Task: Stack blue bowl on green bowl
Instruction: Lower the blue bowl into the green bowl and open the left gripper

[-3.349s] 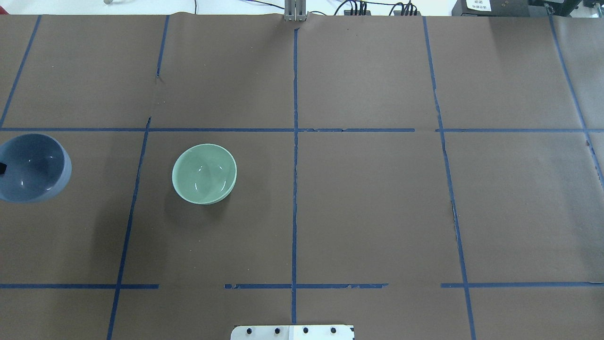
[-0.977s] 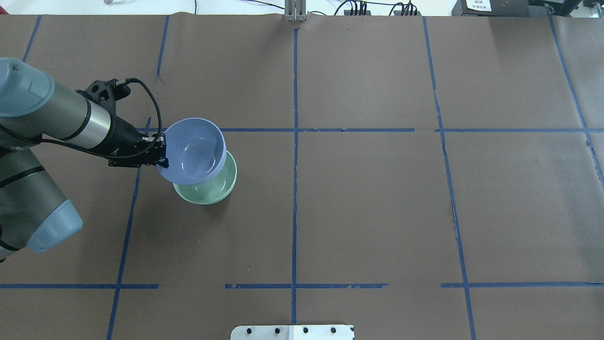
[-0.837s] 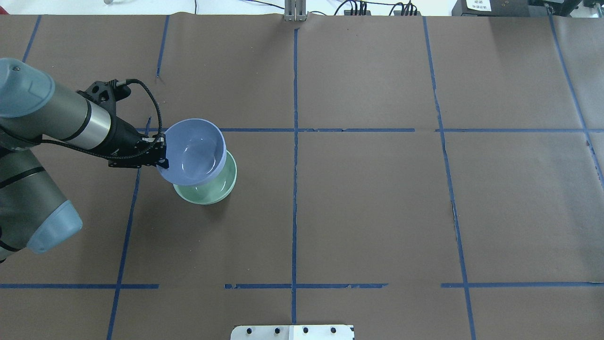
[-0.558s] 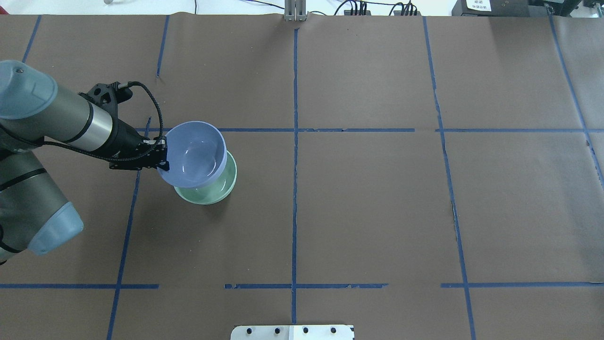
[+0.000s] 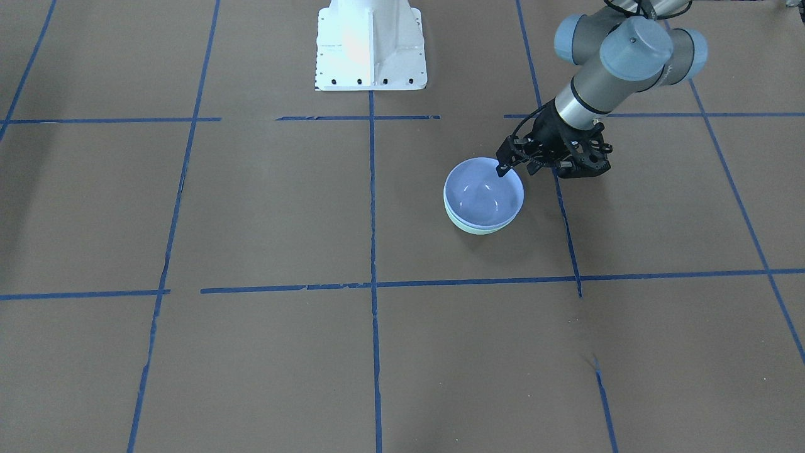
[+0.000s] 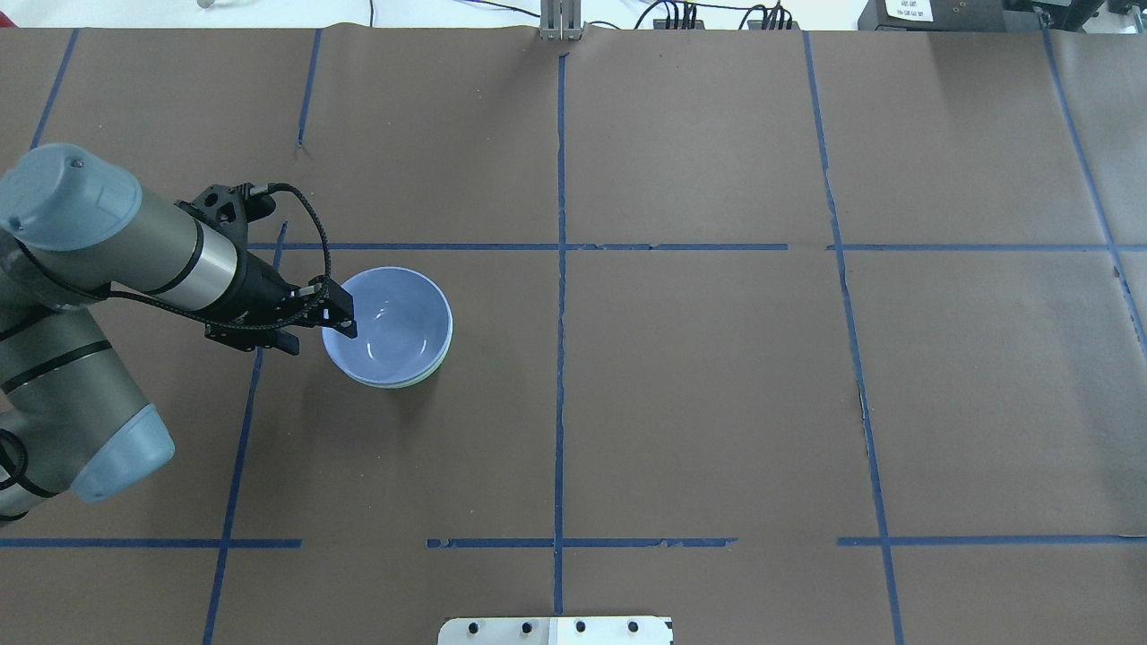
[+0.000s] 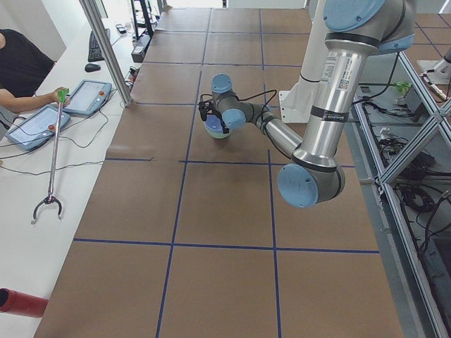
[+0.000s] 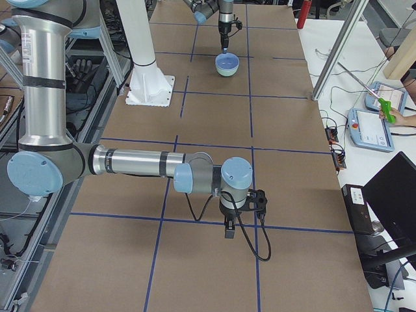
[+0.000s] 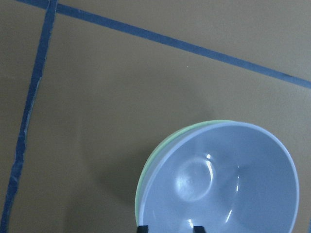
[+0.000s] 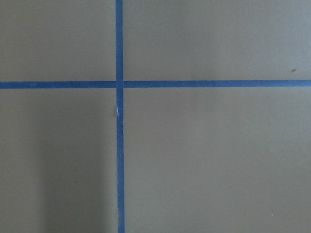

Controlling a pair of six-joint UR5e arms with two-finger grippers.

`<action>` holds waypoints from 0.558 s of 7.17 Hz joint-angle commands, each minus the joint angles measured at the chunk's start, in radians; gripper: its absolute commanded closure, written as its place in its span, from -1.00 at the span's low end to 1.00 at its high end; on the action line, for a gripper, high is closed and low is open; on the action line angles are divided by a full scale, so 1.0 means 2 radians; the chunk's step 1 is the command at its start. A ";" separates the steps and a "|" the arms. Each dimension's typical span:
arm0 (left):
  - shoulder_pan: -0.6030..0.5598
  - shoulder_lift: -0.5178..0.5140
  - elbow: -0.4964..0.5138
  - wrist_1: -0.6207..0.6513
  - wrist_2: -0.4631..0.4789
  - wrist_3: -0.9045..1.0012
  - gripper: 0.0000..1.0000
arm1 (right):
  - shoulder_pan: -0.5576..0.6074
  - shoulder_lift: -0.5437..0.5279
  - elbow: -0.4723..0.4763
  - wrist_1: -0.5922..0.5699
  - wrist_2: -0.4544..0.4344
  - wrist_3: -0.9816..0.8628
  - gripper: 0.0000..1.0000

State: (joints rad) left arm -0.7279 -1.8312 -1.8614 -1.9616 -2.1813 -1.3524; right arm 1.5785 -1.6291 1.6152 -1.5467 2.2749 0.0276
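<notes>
My left claw [image 9: 170, 228] stood with its fingers parted, straddling the near rim of the blue bowl [image 6: 394, 322], one tip outside the wall and the other inside, with a gap far wider than the wall and no grip on it. The blue bowl sat nested upright in the green bowl [image 5: 479, 230], of which only a thin mint edge showed, both on the brown tabletop [image 6: 717, 403] just beside a blue tape line [image 6: 260, 358]. My right claw [image 8: 229, 229] hung well apart over a tape crossing, and I could not tell its opening.
</notes>
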 commanded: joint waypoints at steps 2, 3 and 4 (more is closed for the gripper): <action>-0.016 0.001 -0.032 0.007 0.001 0.003 -1.00 | 0.000 0.000 0.000 0.000 0.000 0.000 -1.00; -0.051 0.001 -0.036 0.009 0.000 0.043 -1.00 | 0.000 0.000 0.000 0.000 0.000 0.000 -1.00; -0.092 0.001 -0.044 0.037 0.000 0.112 -1.00 | 0.000 0.000 0.000 0.000 0.001 0.000 -1.00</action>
State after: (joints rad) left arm -0.8224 -1.8294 -1.9297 -1.9327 -2.1809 -1.2605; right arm 1.5785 -1.6291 1.6153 -1.5463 2.2753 0.0276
